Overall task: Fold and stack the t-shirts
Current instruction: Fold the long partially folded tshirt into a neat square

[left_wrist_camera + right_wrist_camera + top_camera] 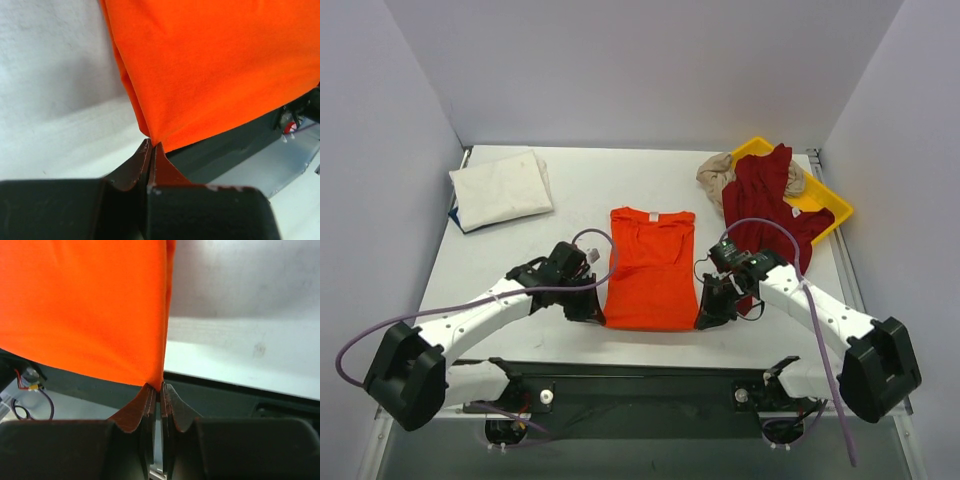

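The bright orange t-shirt (652, 268) lies flat in the middle of the table, sleeves folded in. My left gripper (597, 313) is shut on its near left corner (155, 140). My right gripper (704, 318) is shut on its near right corner (157, 382). Both corners are lifted slightly at the shirt's near edge. A white/cream t-shirt (502, 187) lies folded at the back left. A dark red t-shirt (767, 205) and a beige t-shirt (717, 174) lie crumpled at the back right, partly over the tray.
A yellow plastic tray (823, 203) sits at the back right under the crumpled shirts. A dark blue edge (457, 220) shows beneath the white shirt. Grey walls enclose the table on three sides. The arms' black base bar (650, 385) runs along the near edge.
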You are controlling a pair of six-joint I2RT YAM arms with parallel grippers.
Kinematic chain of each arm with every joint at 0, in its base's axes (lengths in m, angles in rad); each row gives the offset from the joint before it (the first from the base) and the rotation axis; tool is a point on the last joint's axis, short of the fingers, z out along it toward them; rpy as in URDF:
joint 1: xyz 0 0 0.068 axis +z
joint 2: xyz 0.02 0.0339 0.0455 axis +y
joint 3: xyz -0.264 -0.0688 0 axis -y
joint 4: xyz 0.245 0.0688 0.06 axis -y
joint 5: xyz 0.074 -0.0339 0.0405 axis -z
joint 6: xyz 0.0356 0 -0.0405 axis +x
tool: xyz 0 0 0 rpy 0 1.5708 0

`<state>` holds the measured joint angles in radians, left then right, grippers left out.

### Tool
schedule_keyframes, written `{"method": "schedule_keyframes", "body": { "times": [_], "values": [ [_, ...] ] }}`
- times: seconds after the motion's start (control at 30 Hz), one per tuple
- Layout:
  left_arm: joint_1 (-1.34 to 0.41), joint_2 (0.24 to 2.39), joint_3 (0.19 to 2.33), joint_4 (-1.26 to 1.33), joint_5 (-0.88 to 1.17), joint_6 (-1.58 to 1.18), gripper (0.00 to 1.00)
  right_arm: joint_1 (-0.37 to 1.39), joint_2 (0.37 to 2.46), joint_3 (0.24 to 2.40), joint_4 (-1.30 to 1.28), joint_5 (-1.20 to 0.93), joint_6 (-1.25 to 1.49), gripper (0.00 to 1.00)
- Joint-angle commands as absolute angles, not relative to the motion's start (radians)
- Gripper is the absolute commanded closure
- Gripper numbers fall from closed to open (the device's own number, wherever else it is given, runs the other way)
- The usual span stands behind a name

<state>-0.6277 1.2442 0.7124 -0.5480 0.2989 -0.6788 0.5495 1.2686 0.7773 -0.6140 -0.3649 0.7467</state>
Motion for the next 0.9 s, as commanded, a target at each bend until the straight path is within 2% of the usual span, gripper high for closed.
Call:
{"method": "schedule_keyframes", "body": {
  "times": [0.0, 0.27, 0.43, 0.57, 0.87],
  "values": [
    [-0.655, 1.154, 0.778, -0.725, 0.310, -0.692, 1.00, 0.569, 1.195, 0.828, -0.831, -0.344, 0.733, 1.00],
    [-0.718, 1.016, 0.883, -0.961, 0.301, -0.787, 1.00, 0.658, 1.080, 0.909, -1.003, -0.318, 0.822, 1.00],
    [-0.715, 0.983, 0.974, -1.017, 0.287, -0.822, 1.00, 0.661, 1.042, 1.017, -1.084, -0.250, 0.859, 1.00],
    [-0.681, 1.028, 1.022, -0.973, 0.278, -0.798, 1.00, 0.634, 1.089, 1.112, -1.086, -0.178, 0.838, 1.00],
    [-0.592, 1.167, 1.046, -0.772, 0.288, -0.746, 1.00, 0.445, 1.273, 1.256, -1.017, -0.129, 0.652, 1.00]
  ]
}}
